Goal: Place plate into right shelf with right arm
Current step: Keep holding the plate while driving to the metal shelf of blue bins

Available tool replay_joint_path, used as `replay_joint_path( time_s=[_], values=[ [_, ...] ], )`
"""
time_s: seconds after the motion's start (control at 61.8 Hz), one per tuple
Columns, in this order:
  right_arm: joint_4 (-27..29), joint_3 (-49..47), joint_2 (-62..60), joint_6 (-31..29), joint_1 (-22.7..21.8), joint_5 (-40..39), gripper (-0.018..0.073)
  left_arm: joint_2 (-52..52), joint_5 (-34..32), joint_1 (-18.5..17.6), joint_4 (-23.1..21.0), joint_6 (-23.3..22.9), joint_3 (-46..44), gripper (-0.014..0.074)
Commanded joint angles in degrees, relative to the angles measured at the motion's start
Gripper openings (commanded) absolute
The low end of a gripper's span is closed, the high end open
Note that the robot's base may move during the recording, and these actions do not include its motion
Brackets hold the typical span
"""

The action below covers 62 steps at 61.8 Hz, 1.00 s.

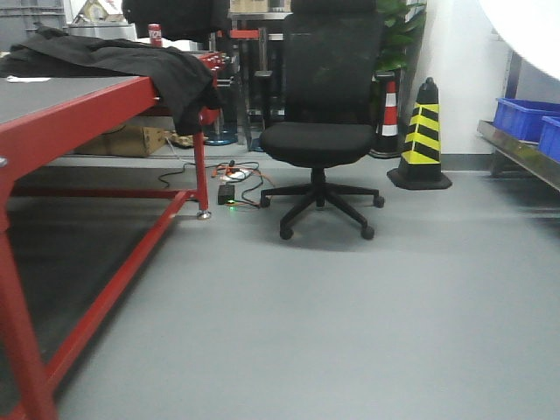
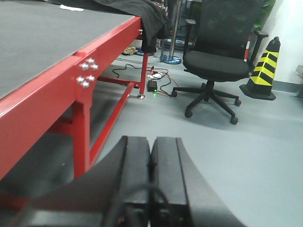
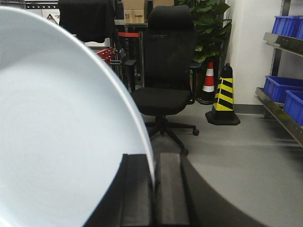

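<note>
Table: red-framed steel table with a dark grey top (image 1: 96,102), left of the black office chair in the front view, well apart from it
Shelf: the right shelf (image 3: 280,112), a stainless-steel rack with a shiny front rail carrying blue plastic bins (image 3: 279,87), stands far right of the chair, beyond the cone
Chair: black mesh-backed swivel office chair on castors (image 1: 319,140), standing on the grey floor in the middle of the room
Cloth: black garment (image 1: 114,57) draped over the table's far corner, hanging down on the side nearest the chair
Plate: round glossy white plate (image 3: 61,132), held on edge and off the shelf, filling the left of the right wrist view in front of the chair
Cone: yellow-and-black striped traffic cone (image 1: 423,131), just right of the chair, near the wall
Right claw: right gripper (image 3: 153,163) pinches the plate's rim between its two black fingers
Left claw: left gripper (image 2: 150,146) has its fingers pressed together with nothing between them, held level a little above table-top height, short of the chair
</note>
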Motion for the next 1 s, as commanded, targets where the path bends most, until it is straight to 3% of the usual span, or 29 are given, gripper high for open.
replay_joint_path(
  time_s=[0.0,0.987],
  values=[
    [0.40,-1.63,0.42,-0.51,-0.24,-5.62,0.0057,-0.59,-5.16,-0.11,-0.47,-0.40,0.59,-0.0128],
    [0.40,-1.63,0.42,-0.51,-0.24,-5.62,0.0057,-0.59,-5.16,-0.11,-0.47,-0.40,0.59,-0.0128]
  ],
)
